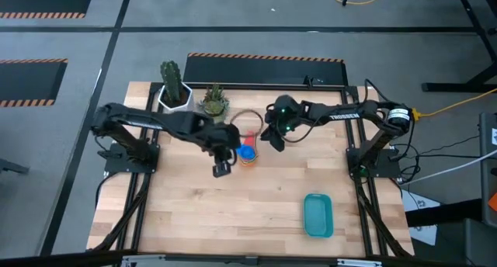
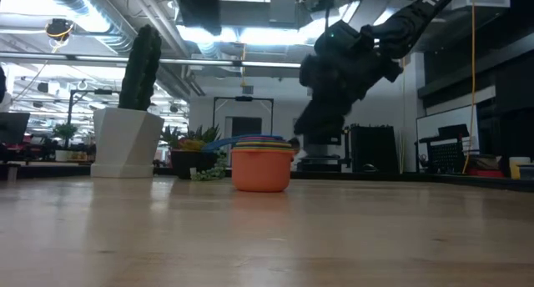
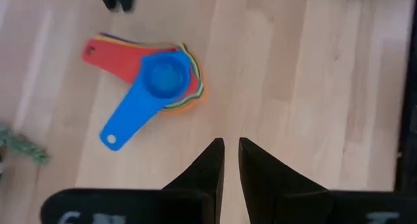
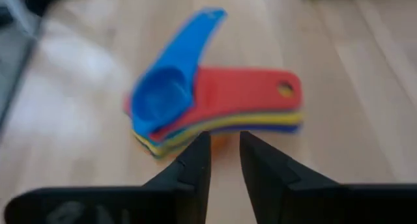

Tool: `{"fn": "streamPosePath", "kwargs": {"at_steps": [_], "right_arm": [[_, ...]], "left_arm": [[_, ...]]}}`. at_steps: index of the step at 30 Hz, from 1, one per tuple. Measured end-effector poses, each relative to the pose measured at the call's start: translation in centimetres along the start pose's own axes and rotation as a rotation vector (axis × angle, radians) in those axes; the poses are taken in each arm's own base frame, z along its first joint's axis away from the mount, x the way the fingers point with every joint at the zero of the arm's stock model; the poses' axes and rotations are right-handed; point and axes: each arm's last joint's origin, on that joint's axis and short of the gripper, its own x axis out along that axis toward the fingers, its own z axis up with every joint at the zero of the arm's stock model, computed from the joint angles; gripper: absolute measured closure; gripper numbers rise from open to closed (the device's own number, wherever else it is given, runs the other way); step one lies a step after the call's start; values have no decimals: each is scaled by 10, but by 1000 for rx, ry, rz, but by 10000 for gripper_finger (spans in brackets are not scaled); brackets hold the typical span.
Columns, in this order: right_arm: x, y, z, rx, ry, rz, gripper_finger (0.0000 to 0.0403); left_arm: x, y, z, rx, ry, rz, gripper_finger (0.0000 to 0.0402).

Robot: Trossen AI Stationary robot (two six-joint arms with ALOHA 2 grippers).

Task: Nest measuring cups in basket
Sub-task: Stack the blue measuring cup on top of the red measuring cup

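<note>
The small teal rounded-rectangular plastic basket [image 1: 318, 215] lay nearest the front edge of the pale wooden plank table [image 1: 256, 213], toward the right side, well apart from both arms and with nothing visible inside it.

Toward mid-table, the left gripper [image 3: 230, 160] hung just beside the stack, on its front-left side. Its two dark tapered fingers [image 3: 207, 164] stood almost together, a narrow slit between them, and held nothing; they touched neither cup nor table in the wrist view.

The nested stack of smooth plastic measuring cups [image 1: 248, 153] sat on the bare table near its middle, outside the basket. A round orange cup [image 2: 261, 170] formed the outer shell. A small blue scoop-shaped cup [image 3: 163, 77] sat on top, its flat handle, with a hole at the end, splayed to one side. A red cup handle [image 4: 251, 90] and yellow and dark blue ones lay fanned beneath it.

The right gripper [image 4: 225, 162] hovered just behind and to the right of the stack. Its fingers [image 4: 192, 165] were nearly closed, empty, with the tips near the fanned handles; contact could not be confirmed.

At the far edge stood a white faceted plant pot [image 1: 175, 97] with a green cactus and a smaller potted plant [image 1: 214, 102].
</note>
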Motion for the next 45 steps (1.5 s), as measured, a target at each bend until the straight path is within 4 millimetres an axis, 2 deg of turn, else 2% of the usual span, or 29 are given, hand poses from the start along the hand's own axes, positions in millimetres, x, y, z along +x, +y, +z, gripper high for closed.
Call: {"fn": "streamPosePath", "kwargs": {"at_steps": [10, 14, 19, 23, 34, 41, 45], "right_arm": [[-1, -5, -8, -9, 74, -183, 317], [-1, -6, -8, -10, 73, -197, 317], [-1, -6, -8, -9, 73, -198, 317], [-1, -6, -8, -6, 74, -198, 317], [-1, -6, -9, -5, 75, -198, 317], [-1, -6, -9, -5, 76, -200, 317], [-1, -6, -10, -2, 88, -201, 317]], "left_arm": [[81, -11, -1, 32, 206, 59, 377], [108, -6, -3, 31, 273, 108, 382], [132, 8, -4, 47, 325, 218, 388], [139, 23, -3, 53, 339, 305, 390], [139, 64, 15, 85, 256, 369, 389], [143, 74, 36, 123, 68, 271, 397], [143, 75, 36, 128, 70, 277, 400]]}}
